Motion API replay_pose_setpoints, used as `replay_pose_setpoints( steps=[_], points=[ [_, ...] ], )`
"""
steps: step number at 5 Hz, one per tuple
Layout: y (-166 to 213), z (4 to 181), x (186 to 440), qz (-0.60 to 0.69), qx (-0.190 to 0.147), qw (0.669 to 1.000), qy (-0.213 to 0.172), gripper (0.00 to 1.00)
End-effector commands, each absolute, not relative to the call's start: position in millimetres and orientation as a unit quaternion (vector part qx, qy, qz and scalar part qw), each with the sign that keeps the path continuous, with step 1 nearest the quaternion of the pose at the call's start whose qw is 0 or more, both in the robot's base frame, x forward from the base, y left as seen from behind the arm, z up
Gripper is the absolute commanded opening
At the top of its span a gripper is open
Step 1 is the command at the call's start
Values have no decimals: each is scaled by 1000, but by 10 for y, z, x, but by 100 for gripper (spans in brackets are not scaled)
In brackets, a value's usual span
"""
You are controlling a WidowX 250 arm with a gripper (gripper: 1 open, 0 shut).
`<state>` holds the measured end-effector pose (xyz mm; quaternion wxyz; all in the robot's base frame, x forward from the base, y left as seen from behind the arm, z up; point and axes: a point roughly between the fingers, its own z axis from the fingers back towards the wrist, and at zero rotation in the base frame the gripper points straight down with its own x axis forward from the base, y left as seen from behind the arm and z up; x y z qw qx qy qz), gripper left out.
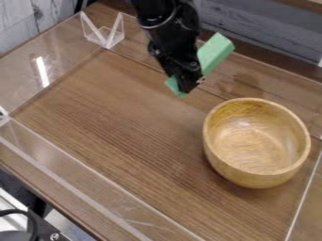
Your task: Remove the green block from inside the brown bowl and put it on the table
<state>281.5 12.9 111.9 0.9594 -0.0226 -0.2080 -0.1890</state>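
Note:
The green block (214,51) hangs in the air above the table (113,113), tilted, with my gripper (185,68) shut on it. Part of the block also shows below the black fingers. The gripper sits up and to the left of the brown bowl (257,141), clear of its rim. The bowl rests at the right side of the table and its inside shows only bare wood.
A clear plastic wall (75,184) runs around the table's edges. A small clear plastic stand (104,30) sits at the back left. A grey plank wall lies behind the table.

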Motion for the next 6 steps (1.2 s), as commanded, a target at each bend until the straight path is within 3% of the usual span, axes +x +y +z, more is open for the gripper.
replay_pose_setpoints(
  steps=[1, 6],
  points=[
    [202, 1237, 2805, -187, -10, 955, -229, 0],
    [468, 915, 2665, -173, 10, 966, -190, 0]
  ],
)
